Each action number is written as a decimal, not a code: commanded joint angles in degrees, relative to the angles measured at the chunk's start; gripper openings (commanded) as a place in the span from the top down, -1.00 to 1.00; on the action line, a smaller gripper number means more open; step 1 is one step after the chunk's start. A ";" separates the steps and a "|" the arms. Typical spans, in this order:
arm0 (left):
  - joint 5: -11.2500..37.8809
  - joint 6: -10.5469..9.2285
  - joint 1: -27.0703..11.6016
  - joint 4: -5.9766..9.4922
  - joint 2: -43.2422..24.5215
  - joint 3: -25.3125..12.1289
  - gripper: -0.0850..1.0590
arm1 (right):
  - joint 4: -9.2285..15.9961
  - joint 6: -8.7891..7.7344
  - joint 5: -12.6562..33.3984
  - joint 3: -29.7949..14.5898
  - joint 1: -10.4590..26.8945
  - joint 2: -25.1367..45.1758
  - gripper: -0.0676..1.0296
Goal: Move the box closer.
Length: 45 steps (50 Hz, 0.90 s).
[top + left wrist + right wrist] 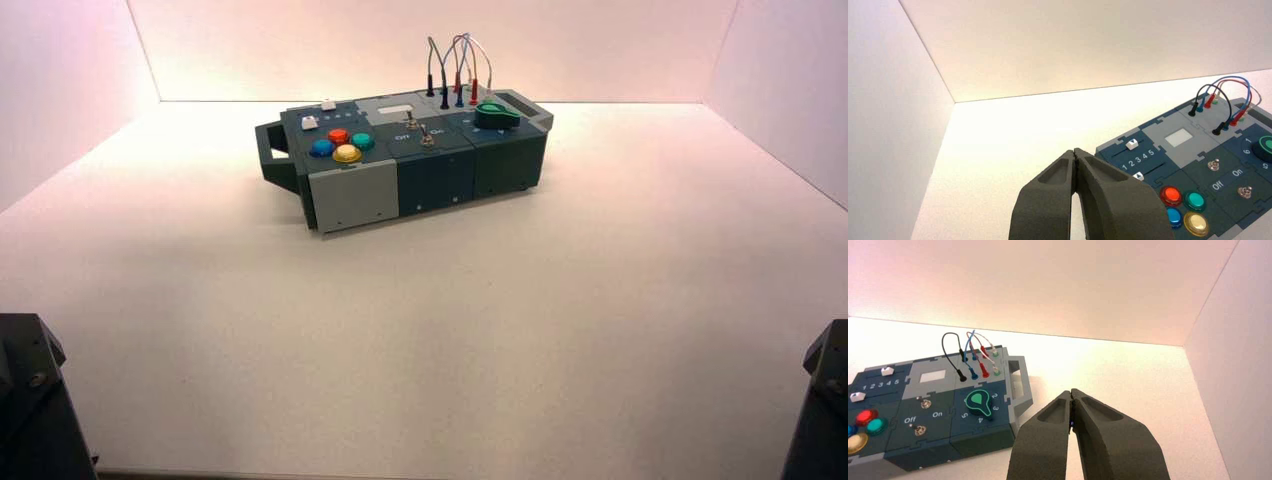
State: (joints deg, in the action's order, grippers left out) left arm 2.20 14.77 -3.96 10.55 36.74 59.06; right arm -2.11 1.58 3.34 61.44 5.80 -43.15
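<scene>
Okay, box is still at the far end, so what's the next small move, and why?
I'd probably ease the left end effector and right end effector forward toward the box's two side handles: both are shut and short of it, and the box sits far back, slightly turned, with a handle at each end.

Green knob (pixel 497 116), red button (pixel 339 136)
</scene>
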 commanded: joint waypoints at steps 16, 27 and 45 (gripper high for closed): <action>4.75 -0.18 0.18 0.09 0.18 -2.81 0.91 | 0.09 0.09 2.46 -2.11 0.09 -0.26 0.92; 17.67 -1.32 -0.18 0.62 -1.85 -8.26 0.91 | 0.35 0.09 13.54 -9.05 0.18 2.02 0.92; 36.04 -2.11 -0.70 2.02 -11.34 -15.91 -0.01 | 2.55 -0.44 39.99 -23.99 1.05 14.33 0.70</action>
State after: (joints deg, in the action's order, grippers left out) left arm 37.53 12.92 -4.48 12.13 26.19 45.35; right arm 0.00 1.23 40.34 41.48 6.50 -30.76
